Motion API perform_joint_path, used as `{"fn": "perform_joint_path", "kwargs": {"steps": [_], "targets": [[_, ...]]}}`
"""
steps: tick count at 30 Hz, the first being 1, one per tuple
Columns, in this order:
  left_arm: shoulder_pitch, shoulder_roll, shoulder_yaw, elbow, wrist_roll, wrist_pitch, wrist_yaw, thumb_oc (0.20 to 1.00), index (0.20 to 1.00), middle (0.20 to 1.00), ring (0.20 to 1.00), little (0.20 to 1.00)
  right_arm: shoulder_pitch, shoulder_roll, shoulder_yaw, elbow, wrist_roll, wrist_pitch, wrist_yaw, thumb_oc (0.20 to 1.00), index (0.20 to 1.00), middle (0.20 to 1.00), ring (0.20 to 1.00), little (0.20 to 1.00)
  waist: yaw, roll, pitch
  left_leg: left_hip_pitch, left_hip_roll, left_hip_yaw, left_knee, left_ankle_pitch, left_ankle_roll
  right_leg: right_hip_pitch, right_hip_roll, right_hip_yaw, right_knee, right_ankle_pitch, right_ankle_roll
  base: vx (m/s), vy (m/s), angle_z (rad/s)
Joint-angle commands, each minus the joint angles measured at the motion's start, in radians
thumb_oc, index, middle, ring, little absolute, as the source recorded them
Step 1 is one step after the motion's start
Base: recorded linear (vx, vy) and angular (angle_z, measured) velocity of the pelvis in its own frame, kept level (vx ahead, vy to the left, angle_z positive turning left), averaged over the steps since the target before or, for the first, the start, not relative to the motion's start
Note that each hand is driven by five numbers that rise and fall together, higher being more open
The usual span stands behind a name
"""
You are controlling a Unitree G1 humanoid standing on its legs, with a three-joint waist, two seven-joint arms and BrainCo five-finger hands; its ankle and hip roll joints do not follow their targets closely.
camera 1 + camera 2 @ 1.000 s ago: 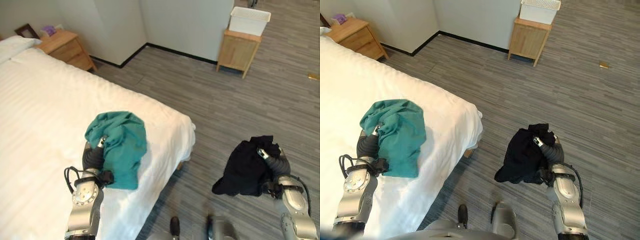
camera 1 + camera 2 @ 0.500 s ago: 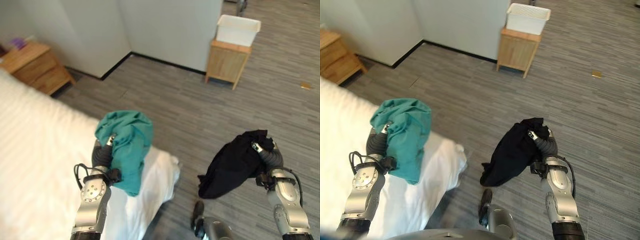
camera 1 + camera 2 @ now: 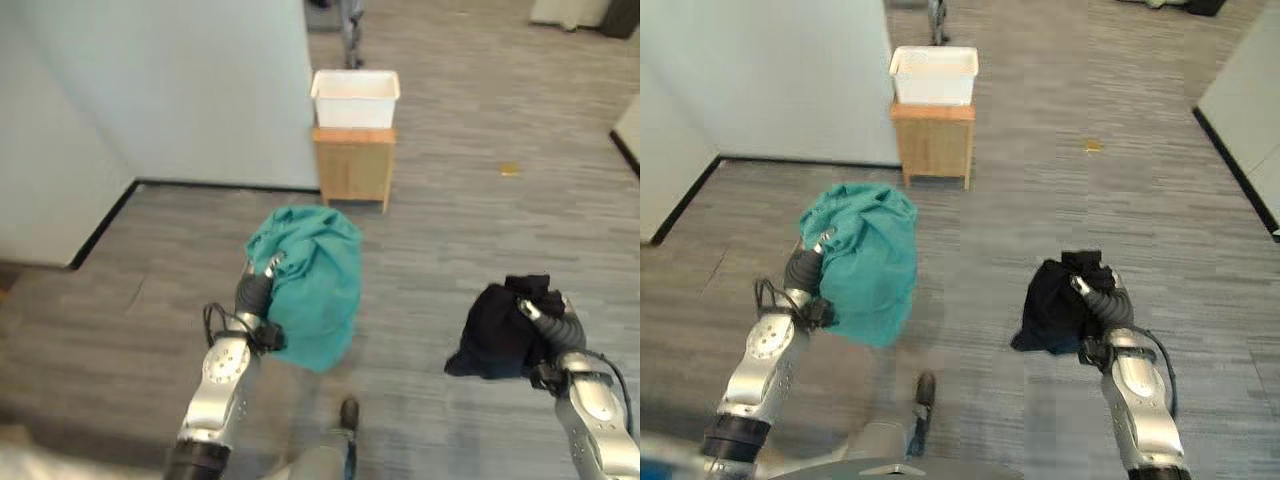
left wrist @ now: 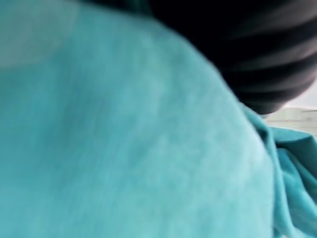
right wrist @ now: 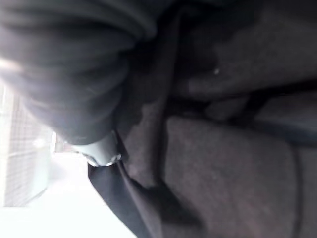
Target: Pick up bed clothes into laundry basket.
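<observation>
Change since earlier: whole view is turning away from the bed, so the camera has moved; both hands are still carrying their clothes, and only a blurred edge of the bed is still showing at the bottom left.
Floor (image 3: 450,230): grey planks are lying under everything; a small yellowish scrap (image 3: 509,169) is lying far right on it.
Wall (image 3: 160,90): pale, it is standing at the far left.
Teal garment (image 3: 312,275): it is hanging in the air at the left, bunched over the left hand (image 3: 262,283), above the floor.
Left hand fingers: they are mostly buried in the cloth and appear curled round it.
Black garment (image 3: 1060,305): it is hanging at the near right from the right hand (image 3: 1102,300).
Right hand fingers: they are wrapped in the dark cloth, gripping it as far as I can judge.
Wooden stand (image 3: 352,168): it is standing far ahead, against the wall.
White basket (image 3: 355,97): it is sitting on top of the stand, well apart from both hands.
Progress: picking up seems done; carrying to the basket and dropping both clothes in are left.
</observation>
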Motion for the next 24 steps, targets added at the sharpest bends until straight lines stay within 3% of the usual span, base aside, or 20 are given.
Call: {"fn": "perform_joint_path", "kwargs": {"steps": [1, 2, 3, 4, 5, 6, 7, 8, 9, 10, 11, 13, 14, 15, 17, 19, 21, 22, 23, 24], "targets": [[-0.095, 0.04, 0.072, -0.057, -0.028, -0.053, 0.005, 0.2, 0.2, 0.2, 0.2, 0.2, -0.115, -0.025, -0.05, -0.073, -0.042, -0.047, -0.004, 0.2, 0.2, 0.2, 0.2, 0.2, 0.055, 0.012, 0.024, 0.0, 0.191, 0.145, -0.107, 0.077, -0.157, -0.094, -0.012, 0.019, -0.031, 0.165, 0.011, 0.71, 0.197, 0.28], [-0.09, 0.046, 0.081, -0.039, -0.025, -0.055, 0.007, 0.2, 0.2, 0.2, 0.2, 0.2, -0.107, -0.017, -0.061, -0.069, -0.058, -0.041, 0.0, 0.2, 0.2, 0.2, 0.2, 0.2, 0.055, 0.007, -0.007, 0.01, 0.202, 0.218, -0.09, 0.064, -0.133, -0.07, -0.028, 0.007, -0.029, 0.148, 0.024, 0.9, 0.265, 0.92], [-0.075, 0.057, 0.098, -0.029, -0.012, -0.058, 0.005, 0.2, 0.2, 0.2, 0.2, 0.2, -0.1, -0.021, -0.067, -0.066, -0.085, -0.032, 0.01, 0.2, 0.2, 0.2, 0.2, 0.2, 0.068, -0.008, -0.04, 0.01, 0.182, 0.229, -0.066, 0.042, -0.103, -0.061, -0.068, -0.001, 0.029, 0.153, 0.045, 0.67, 0.197, 0.94], [-0.074, 0.058, 0.098, -0.029, -0.012, -0.058, 0.005, 0.2, 0.2, 0.2, 0.2, 0.2, -0.099, -0.02, -0.067, -0.066, -0.085, -0.032, 0.01, 0.2, 0.2, 0.2, 0.2, 0.2, 0.068, -0.012, -0.044, 0.006, 0.179, 0.232, -0.063, 0.039, -0.101, -0.067, -0.074, -0.001, 0.036, 0.147, 0.048, 0.53, 0.169, 0.87], [-0.06, 0.064, 0.113, -0.026, 0.001, -0.056, 0.008, 0.2, 0.2, 0.2, 0.2, 0.2, -0.107, -0.021, -0.065, -0.059, -0.09, -0.034, 0.015, 0.2, 0.2, 0.2, 0.2, 0.2, 0.074, -0.029, -0.054, 0.018, 0.151, 0.238, -0.049, 0.012, -0.081, -0.074, -0.101, -0.009, 0.121, 0.185, 0.071, 0.37, 0.222, 0.47], [-0.027, 0.085, 0.144, -0.036, 0.019, -0.045, 0.013, 0.2, 0.2, 0.2, 0.2, 0.2, -0.153, -0.014, -0.04, -0.05, -0.095, -0.036, 0.016, 0.2, 0.2, 0.2, 0.2, 0.2, 0.099, -0.03, -0.043, 0.06, 0.126, 0.255, -0.043, -0.043, -0.031, -0.194, -0.129, -0.043, 0.465, 0.366, 0.125, 0.44, 0.326, 0.46], [-0.014, 0.086, 0.158, -0.044, 0.014, -0.041, 0.015, 0.2, 0.2, 0.2, 0.2, 0.2, -0.172, -0.007, -0.026, -0.049, -0.101, -0.034, 0.017, 0.2, 0.2, 0.2, 0.2, 0.2, 0.103, -0.009, -0.032, 0.106, 0.128, 0.266, -0.054, -0.065, -0.013, -0.278, -0.163, -0.075, 0.627, 0.457, 0.162, 0.4, 0.356, 0.37], [-0.002, 0.09, 0.169, -0.038, 0.012, -0.035, 0.019, 0.2, 0.2, 0.2, 0.2, 0.2, -0.186, 0.001, -0.009, -0.05, -0.099, -0.039, 0.018, 0.2, 0.2, 0.2, 0.2, 0.2, 0.084, 0.024, -0.01, 0.149, 0.144, 0.257, -0.059, -0.079, -0.001, -0.352, -0.142, -0.068, 0.819, 0.488, 0.175, 0.25, 0.256, 0.21], [0.001, 0.093, 0.171, -0.035, 0.013, -0.033, 0.023, 0.2, 0.2, 0.2, 0.2, 0.2, -0.191, 0.002, -0.001, -0.05, -0.098, -0.034, 0.018, 0.2, 0.2, 0.2, 0.2, 0.2, 0.07, 0.058, 0.011, 0.177, 0.175, 0.24, -0.063, -0.08, 0.004, -0.484, -0.091, -0.054, 1.01, 0.464, 0.171, 0.27, 0.215, 0.27], [-0.005, 0.097, 0.169, -0.021, 0.02, -0.033, 0.04, 0.2, 0.2, 0.2, 0.2, 0.2, -0.195, 0.006, 0.013, -0.051, -0.101, -0.036, 0.021, 0.2, 0.2, 0.2, 0.2, 0.2, 0.043, 0.089, 0.055, 0.224, 0.19, 0.205, -0.07, -0.08, 0.01, -0.605, -0.073, -0.051, 1.131, 0.44, 0.162, 0.36, 0.133, 0.77], [-0.008, 0.1, 0.173, -0.028, 0.024, -0.035, 0.039, 0.2, 0.2, 0.2, 0.2, 0.2, -0.19, 0.006, 0.016, -0.056, -0.089, -0.031, 0.037, 0.2, 0.2, 0.2, 0.2, 0.2, 0.009, 0.108, 0.083, 0.264, 0.198, 0.175, -0.083, -0.079, 0.013, -0.747, -0.064, -0.058, 1.241, 0.373, 0.137, 0.46, 0.064, 1.16], [0.006, 0.1, 0.183, -0.037, 0.024, -0.036, 0.034, 0.2, 0.2, 0.2, 0.2, 0.2, -0.177, 0.009, 0.006, -0.059, -0.085, -0.028, 0.046, 0.2, 0.2, 0.2, 0.2, 0.2, 0.001, 0.115, 0.073, 0.275, 0.203, 0.168, -0.089, -0.085, 0.012, -0.783, -0.073, -0.055, 1.23, 0.374, 0.124, 0.4, -0.048, 1.37], [0.01, 0.108, 0.182, -0.037, 0.022, -0.038, 0.025, 0.2, 0.2, 0.2, 0.2, 0.2, -0.155, 0.01, -0.01, -0.061, -0.081, -0.028, 0.047, 0.2, 0.2, 0.2, 0.2, 0.2, -0.013, 0.097, 0.064, 0.304, 0.185, 0.142, -0.092, -0.116, 0.004, -0.796, -0.096, -0.031, 1.069, 0.37, 0.111, 0.31, -0.074, 1.34], [0.01, 0.109, 0.181, -0.036, 0.021, -0.038, 0.024, 0.2, 0.2, 0.2, 0.2, 0.2, -0.153, 0.01, -0.011, -0.062, -0.081, -0.027, 0.047, 0.2, 0.2, 0.2, 0.2, 0.2, -0.016, 0.1, 0.064, 0.306, 0.188, 0.138, -0.092, -0.117, 0.004, -0.79, -0.096, -0.036, 1.064, 0.37, 0.112, 0.62, -0.171, 1.56], [-0.003, 0.121, 0.169, -0.028, 0.022, -0.04, 0.012, 0.2, 0.2, 0.2, 0.2, 0.2, -0.154, 0.014, -0.024, -0.058, -0.07, -0.032, 0.04, 0.2, 0.2, 0.2, 0.2, 0.2, -0.025, 0.048, 0.052, 0.353, 0.142, 0.118, -0.103, -0.183, -0.027, -0.772, -0.166, -0.035, 0.656, 0.392, 0.108, 0.5, -0.174, 1.75], [0.002, 0.12, 0.167, -0.027, 0.019, -0.04, 0.006, 0.2, 0.2, 0.2, 0.2, 0.2, -0.159, 0.019, -0.027, -0.056, -0.067, -0.031, 0.036, 0.2, 0.2, 0.2, 0.2, 0.2, -0.032, 0.055, 0.056, 0.377, 0.153, 0.107, -0.11, -0.196, -0.036, -0.736, -0.187, -0.061, 0.57, 0.403, 0.115, 0.31, -0.107, 1.65], [0.005, 0.114, 0.166, -0.009, 0.032, -0.038, 0.0, 0.2, 0.2, 0.2, 0.2, 0.2, -0.16, 0.019, -0.028, -0.055, -0.064, -0.035, 0.033, 0.2, 0.2, 0.2, 0.2, 0.2, -0.031, 0.016, 0.026, 0.389, 0.141, 0.086, -0.102, -0.235, -0.069, -0.638, -0.193, -0.063, 0.264, 0.377, 0.118, 0.52, -0.295, 1.38], [0.008, 0.116, 0.158, -0.003, 0.033, -0.038, -0.004, 0.2, 0.2, 0.2, 0.2, 0.2, -0.155, 0.017, -0.024, -0.06, -0.068, -0.032, 0.033, 0.2, 0.2, 0.2, 0.2, 0.2, -0.035, 0.016, 0.024, 0.404, 0.154, 0.073, -0.092, -0.247, -0.081, -0.568, -0.185, -0.061, 0.171, 0.4, 0.123, 0.35, -0.233, 0.24], [0.008, 0.116, 0.158, -0.003, 0.033, -0.038, -0.004, 0.2, 0.2, 0.2, 0.2, 0.2, -0.155, 0.017, -0.024, -0.06, -0.068, -0.032, 0.032, 0.2, 0.2, 0.2, 0.2, 0.2, -0.035, 0.017, 0.025, 0.405, 0.154, 0.073, -0.092, -0.248, -0.081, -0.567, -0.185, -0.062, 0.169, 0.4, 0.123, 0.57, -0.343, 0.27], [0.007, 0.123, 0.16, -0.007, 0.058, -0.046, -0.008, 0.2, 0.2, 0.2, 0.2, 0.2, -0.164, 0.009, -0.015, -0.073, -0.075, -0.033, 0.048, 0.2, 0.2, 0.2, 0.2, 0.2, -0.031, 0.016, -0.003, 0.437, 0.203, 0.069, -0.041, -0.243, -0.111, -0.559, -0.193, -0.058, 0.155, 0.399, 0.141, 0.44, -0.269, -0.07]]}}
